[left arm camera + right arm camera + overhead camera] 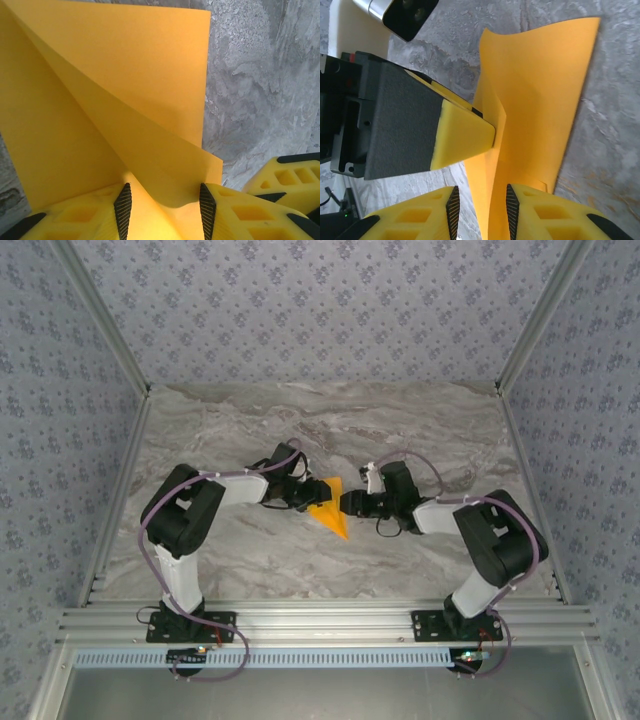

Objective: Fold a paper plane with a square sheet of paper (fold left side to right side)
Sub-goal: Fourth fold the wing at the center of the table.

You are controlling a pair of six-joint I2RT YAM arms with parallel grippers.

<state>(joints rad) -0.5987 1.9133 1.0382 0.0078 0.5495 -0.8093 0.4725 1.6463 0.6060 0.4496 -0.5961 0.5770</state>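
Lying at the middle of the desk [250, 420], 1 square sheet of paper [330, 510], part-folded, sat between my 2 claws. My left claw [165, 200] straddled its raised flap, fingers apart, probably to steady the crease. My right claw [481, 205] stood parted around the near edge.

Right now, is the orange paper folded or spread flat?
Folded. The paper shows overlapping layers along a diagonal crease in the left wrist view; from above it is a narrow pointed shape, not a square.
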